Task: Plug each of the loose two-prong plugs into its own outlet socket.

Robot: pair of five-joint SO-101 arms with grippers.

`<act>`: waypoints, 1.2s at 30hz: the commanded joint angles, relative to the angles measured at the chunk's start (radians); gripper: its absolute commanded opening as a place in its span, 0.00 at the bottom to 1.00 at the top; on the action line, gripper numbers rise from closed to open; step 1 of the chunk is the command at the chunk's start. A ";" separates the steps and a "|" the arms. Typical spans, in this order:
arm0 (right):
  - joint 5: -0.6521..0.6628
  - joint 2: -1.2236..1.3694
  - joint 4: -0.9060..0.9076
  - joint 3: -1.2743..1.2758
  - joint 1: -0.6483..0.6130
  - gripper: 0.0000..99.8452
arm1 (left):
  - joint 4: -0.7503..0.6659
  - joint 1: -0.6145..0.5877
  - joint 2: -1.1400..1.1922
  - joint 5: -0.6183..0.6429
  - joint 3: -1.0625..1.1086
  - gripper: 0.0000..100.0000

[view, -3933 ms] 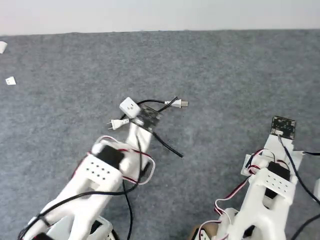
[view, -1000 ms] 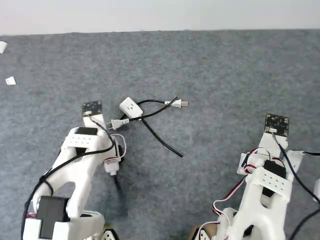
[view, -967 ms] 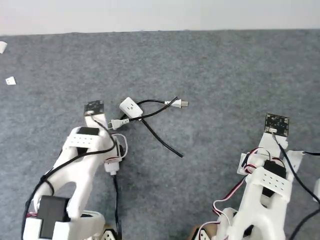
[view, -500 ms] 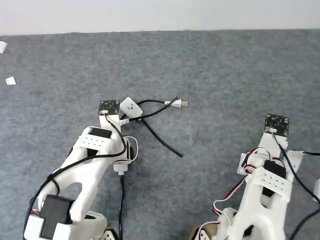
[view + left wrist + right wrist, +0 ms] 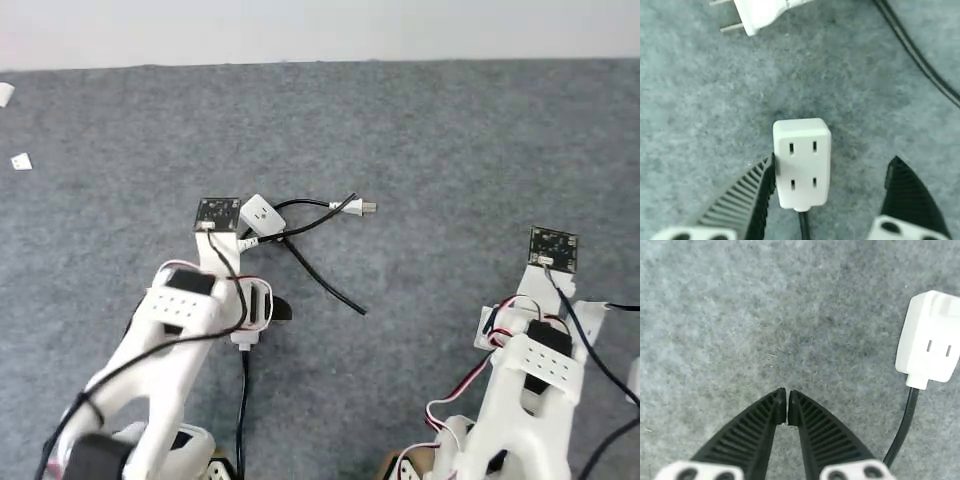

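Observation:
A white outlet socket (image 5: 801,162) with two pairs of slots lies on the grey carpet between the fingers of my left gripper (image 5: 834,161), which stands open around it. One finger (image 5: 760,192) is close against its side. A white two-prong plug (image 5: 757,12) lies just beyond it. From above, the socket (image 5: 262,214) sits by the left arm's wrist (image 5: 218,213), and a second plug (image 5: 362,207) on a black cable lies further right. My right gripper (image 5: 786,401) is shut and holds nothing. Another white socket (image 5: 932,337) on a black cable lies beside it.
Black cables (image 5: 320,280) loop across the carpet between the socket and the plugs. One cable (image 5: 912,47) runs past the left gripper. The right arm (image 5: 535,360) stands at the near right. Small white scraps (image 5: 20,161) lie far left.
The left arm has turned and moved down, bringing its open gripper around the white socket. The right arm has stayed still.

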 commanded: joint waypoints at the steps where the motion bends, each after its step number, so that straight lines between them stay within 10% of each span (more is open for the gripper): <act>1: 0.011 -0.021 -0.013 -0.006 -0.010 0.03 | -0.002 -0.035 -0.180 -0.060 0.050 0.33; 20: 0.057 -0.022 -0.147 -0.044 -0.541 0.03 | -0.158 -0.605 -0.463 -0.094 0.285 0.33; 29: -0.529 -0.021 -0.111 -0.267 -0.891 0.03 | -0.261 -0.692 -0.462 -0.095 0.344 0.33; 36: -0.631 0.127 -0.364 -0.295 -1.013 0.05 | -0.290 -0.690 -0.459 -0.095 0.354 0.33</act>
